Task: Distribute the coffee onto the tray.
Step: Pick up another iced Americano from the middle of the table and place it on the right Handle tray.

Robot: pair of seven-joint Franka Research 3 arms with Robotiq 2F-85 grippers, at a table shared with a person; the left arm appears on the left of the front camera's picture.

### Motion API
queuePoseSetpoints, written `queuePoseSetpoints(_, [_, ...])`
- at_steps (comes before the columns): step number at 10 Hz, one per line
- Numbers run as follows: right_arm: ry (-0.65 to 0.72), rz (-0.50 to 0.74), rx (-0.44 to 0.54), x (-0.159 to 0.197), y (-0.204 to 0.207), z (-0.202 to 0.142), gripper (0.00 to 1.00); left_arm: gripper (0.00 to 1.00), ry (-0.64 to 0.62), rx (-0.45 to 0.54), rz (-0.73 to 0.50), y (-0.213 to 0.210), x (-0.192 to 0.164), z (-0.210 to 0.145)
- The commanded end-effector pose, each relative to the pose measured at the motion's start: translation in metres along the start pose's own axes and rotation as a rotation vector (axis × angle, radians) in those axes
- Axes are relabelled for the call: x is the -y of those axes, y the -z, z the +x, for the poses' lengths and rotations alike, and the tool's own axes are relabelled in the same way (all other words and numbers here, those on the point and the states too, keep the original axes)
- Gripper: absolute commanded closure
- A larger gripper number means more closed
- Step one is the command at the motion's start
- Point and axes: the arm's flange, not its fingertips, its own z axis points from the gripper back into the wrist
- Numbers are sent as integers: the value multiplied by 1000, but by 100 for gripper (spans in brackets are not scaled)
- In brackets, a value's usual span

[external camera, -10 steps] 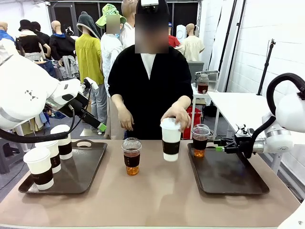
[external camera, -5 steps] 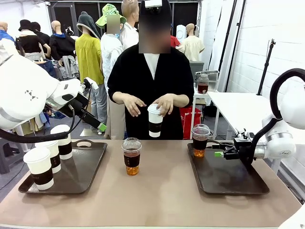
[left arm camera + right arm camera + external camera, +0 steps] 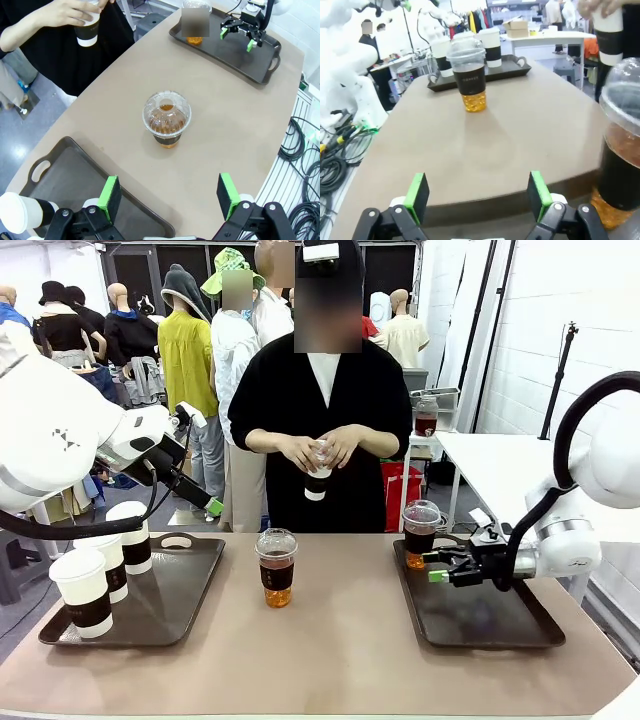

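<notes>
Three white lidded cups with brown sleeves (image 3: 105,565) stand on the left tray (image 3: 175,605). One clear dome-lidded cup of brown drink (image 3: 276,568) (image 3: 166,117) (image 3: 472,80) stands mid-table. A second clear cup (image 3: 420,533) (image 3: 625,165) sits at the far left corner of the right tray (image 3: 490,625). A fourth white cup (image 3: 318,475) (image 3: 87,27) is held in both of the person's hands at chest height. My left gripper (image 3: 200,495) (image 3: 169,197) hangs open above the left tray. My right gripper (image 3: 438,567) (image 3: 477,190) is open and empty, low over the right tray beside its clear cup.
The right tray (image 3: 225,45) is bare apart from its cup. The brown tabletop (image 3: 330,660) is open around the central cup. A small white side table (image 3: 430,440) with another drink stands behind the person.
The person lifted the white cup off the table and drew it up to the chest with both hands. My right gripper drifted slightly left and toward the near side over its tray.
</notes>
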Motion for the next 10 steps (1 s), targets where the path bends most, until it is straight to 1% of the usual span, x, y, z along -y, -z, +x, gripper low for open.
queuePoseSetpoints(1, [-33,-3,-21,-14,26,-1,0,0,-7,-2,-2,-1,-1,0])
queuePoseSetpoints(3, [-52,-15,-30,-18,51,-4,0,0,-7,-2,-2,-1,-1,0])
queuePoseSetpoints(5, [-80,6,22,-18,72,-4,0,0,-7,-2,-2,-1,-1,0])
queuePoseSetpoints(6, [-85,9,29,-17,85,-3,0,0,-7,-2,-2,-1,-1,0])
queuePoseSetpoints(7, [-94,-8,26,-13,95,-1,0,0,-7,-2,-2,-1,-1,0])
queuePoseSetpoints(10, [-111,2,25,-1,126,4,0,0,-7,-2,-2,-1,-1,0])
